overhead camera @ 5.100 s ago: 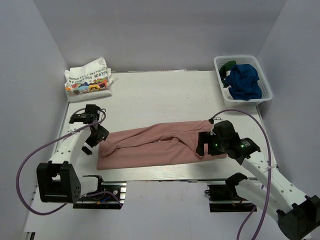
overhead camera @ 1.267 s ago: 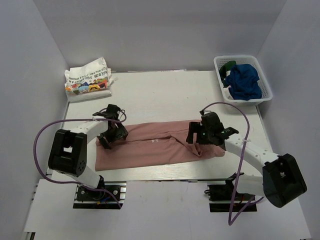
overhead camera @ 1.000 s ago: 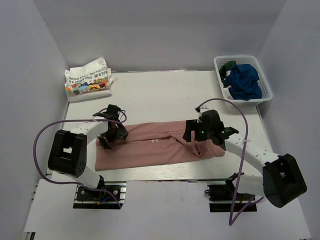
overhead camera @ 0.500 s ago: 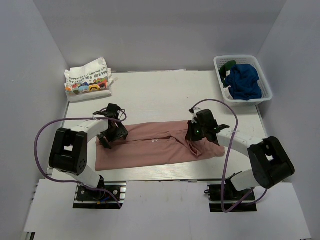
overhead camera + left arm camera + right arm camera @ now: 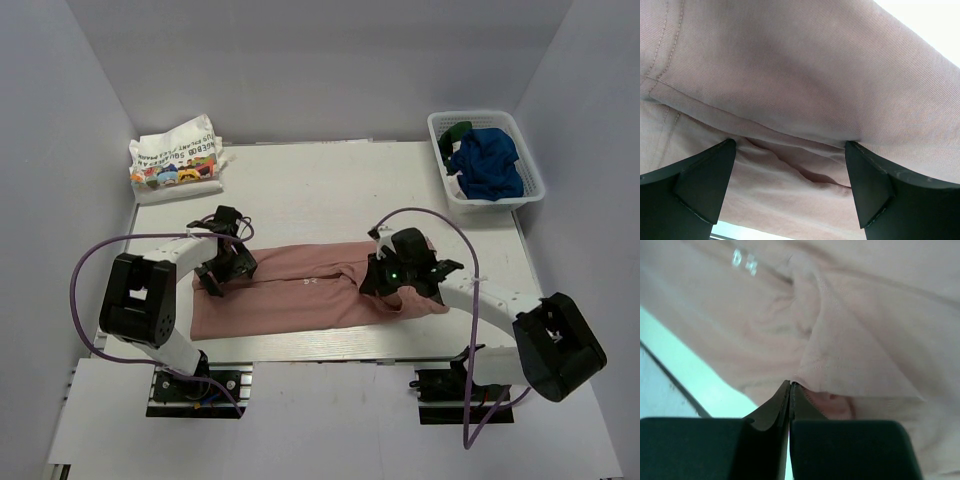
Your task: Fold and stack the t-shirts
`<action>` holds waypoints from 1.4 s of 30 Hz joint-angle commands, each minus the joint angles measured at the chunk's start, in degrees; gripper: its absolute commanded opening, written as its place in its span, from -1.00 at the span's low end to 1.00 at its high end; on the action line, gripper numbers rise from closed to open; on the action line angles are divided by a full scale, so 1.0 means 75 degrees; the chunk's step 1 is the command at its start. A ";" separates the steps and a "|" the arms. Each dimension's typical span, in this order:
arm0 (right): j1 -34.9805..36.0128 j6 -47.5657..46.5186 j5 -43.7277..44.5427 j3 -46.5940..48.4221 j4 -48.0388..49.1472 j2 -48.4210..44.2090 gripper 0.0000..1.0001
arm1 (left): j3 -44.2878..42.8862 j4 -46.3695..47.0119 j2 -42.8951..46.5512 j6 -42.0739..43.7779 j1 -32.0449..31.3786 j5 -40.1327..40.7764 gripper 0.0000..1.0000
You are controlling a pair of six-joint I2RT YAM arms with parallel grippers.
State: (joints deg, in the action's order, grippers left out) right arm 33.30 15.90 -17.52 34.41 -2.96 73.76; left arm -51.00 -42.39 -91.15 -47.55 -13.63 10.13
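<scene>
- Top external view: the pink t-shirt (image 5: pixel 300 295) lies across the near middle of the table (image 5: pixel 330 190), already folded lengthwise into a long band.
- Right wrist view: the right gripper (image 5: pixel 790 386) has its jaws closed near the band's right end. A raised fold of pink cloth looks pinched at the tips.
- Left wrist view: the left gripper (image 5: pixel 790 170) stands wide open, its fingers pressed onto the cloth at the left end and gripping nothing.
- The step, as I judge it, is taking hold of both ends for the crosswise fold. Next, the left jaws should close on cloth before either end lifts.
- Further out, a folded white t-shirt (image 5: pixel 175 160) sits at the far left corner, and a navy t-shirt (image 5: pixel 488 165) fills the basket (image 5: pixel 440 130) at far right.
</scene>
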 commanded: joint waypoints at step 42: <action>0.1619 0.1067 0.2418 0.0615 -0.1106 0.0372 0.27 | 0.0449 0.0309 -0.0397 0.0012 -0.0011 0.0348 1.00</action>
State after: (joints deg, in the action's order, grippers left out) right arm 45.71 23.81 2.17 38.57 -14.94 75.13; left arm -50.94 -42.22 -91.18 -47.42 -13.63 10.15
